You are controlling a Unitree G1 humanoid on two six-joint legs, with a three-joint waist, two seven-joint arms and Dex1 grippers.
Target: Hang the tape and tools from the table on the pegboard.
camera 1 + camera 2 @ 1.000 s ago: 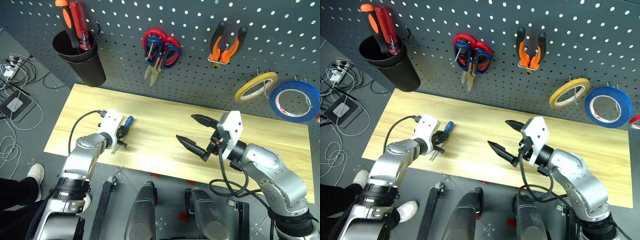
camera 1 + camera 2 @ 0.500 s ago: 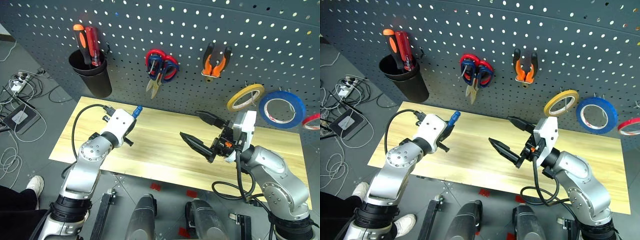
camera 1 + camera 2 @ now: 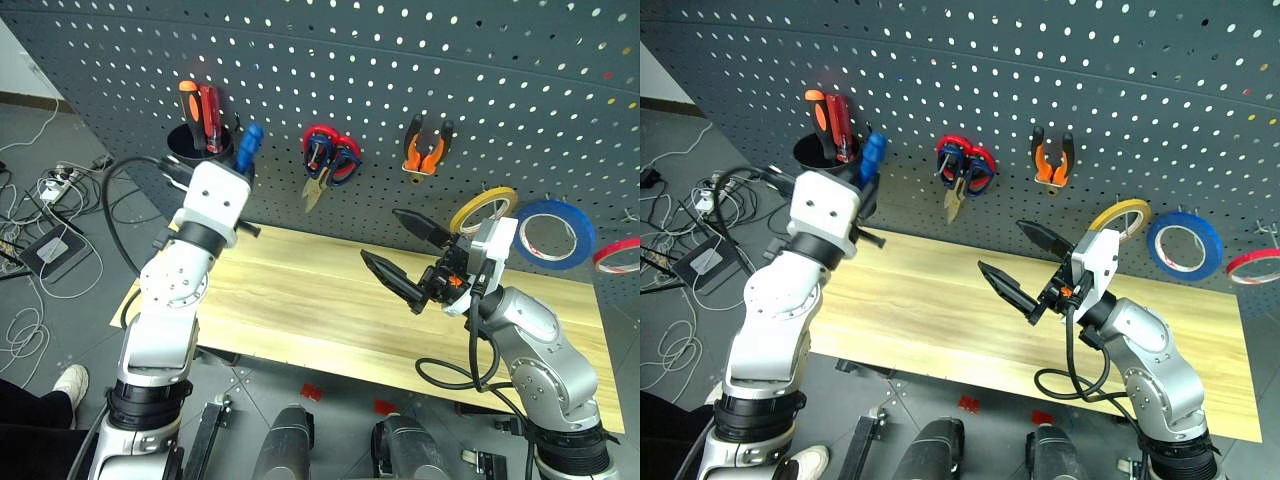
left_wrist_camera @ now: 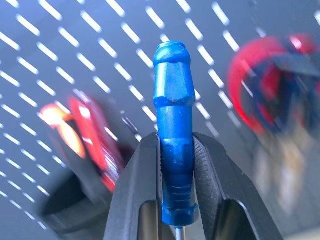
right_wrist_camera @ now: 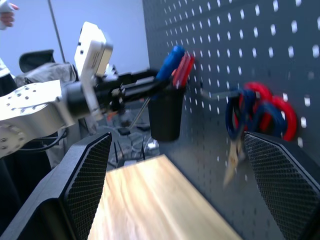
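Note:
My left gripper [image 3: 238, 168] is shut on the small blue-handled screwdriver [image 3: 248, 140], handle end up, held high in front of the pegboard [image 3: 400, 60] beside the black cup [image 3: 812, 153]. In the left wrist view the blue handle [image 4: 173, 125] sits between both fingers. My right gripper [image 3: 379, 234] hovers open and empty over the middle of the table [image 3: 300, 300]. On the pegboard hang the blue-handled scissors [image 3: 320, 160], the orange-and-black pliers [image 3: 425, 148] and the blue tape [image 3: 585, 225].
The black cup holds an orange and a red screwdriver [image 3: 197, 105]. Red-handled scissors [image 3: 347, 160] overlap the blue ones. A yellow roll [image 3: 482, 208] and a thin red roll [image 3: 615, 253] hang at the right. Cables [image 3: 40, 210] lie on the floor to the left.
My left arm has lifted the blue screwdriver off the table up to the cup on the pegboard. The view has tilted upward. The right gripper stays open, slightly higher.

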